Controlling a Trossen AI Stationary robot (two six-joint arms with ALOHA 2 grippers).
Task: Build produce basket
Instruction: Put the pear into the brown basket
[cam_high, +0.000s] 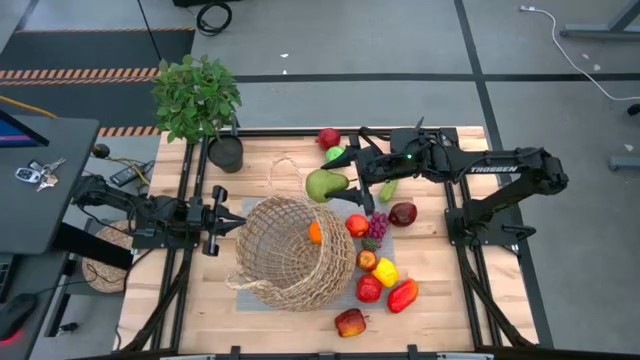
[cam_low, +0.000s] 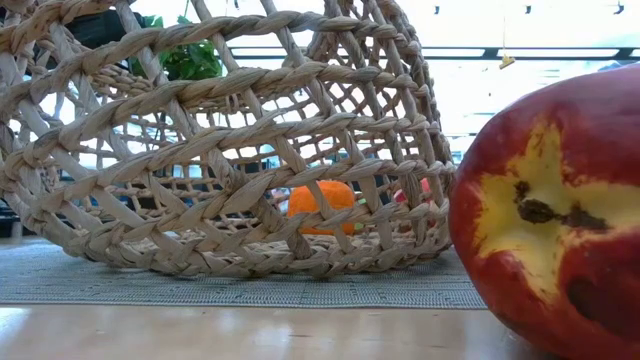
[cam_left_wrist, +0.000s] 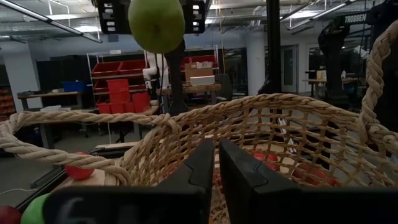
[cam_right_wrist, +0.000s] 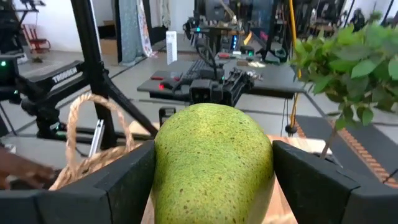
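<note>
The tan wicker basket (cam_high: 285, 252) stands on a grey mat (cam_low: 300, 290) at mid-table, with an orange piece (cam_high: 314, 232) inside, seen through the weave (cam_low: 322, 205). My right gripper (cam_right_wrist: 211, 186) is shut on a green pear (cam_high: 325, 184), held above the table just beyond the basket's far rim; the left wrist view shows the pear (cam_left_wrist: 157, 23) too. My left gripper (cam_high: 238, 222) is shut, level, at the basket's left rim (cam_left_wrist: 249, 106). More produce lies to the right of the basket: grapes (cam_high: 377, 227), a dark apple (cam_high: 403, 213), a yellow piece (cam_high: 386, 271). My right gripper pinches the pear's two opposite sides (cam_right_wrist: 168, 168) between its two fingers (cam_right_wrist: 124, 180). The fingers come in level from the table's right side. The pear is lifted clear of the table and of the basket. My left gripper's shut fingertips (cam_left_wrist: 205, 162) stand at the outside of the basket's rim; whether they touch it I cannot tell.
A potted plant (cam_high: 198, 100) stands at the far left corner. A red piece (cam_high: 328, 138) and a green one (cam_high: 335, 154) lie at the far edge. A red-yellow fruit (cam_low: 560, 220) lies near the front edge (cam_high: 350, 322). A flat woven disc (cam_high: 105, 255) lies left of the table.
</note>
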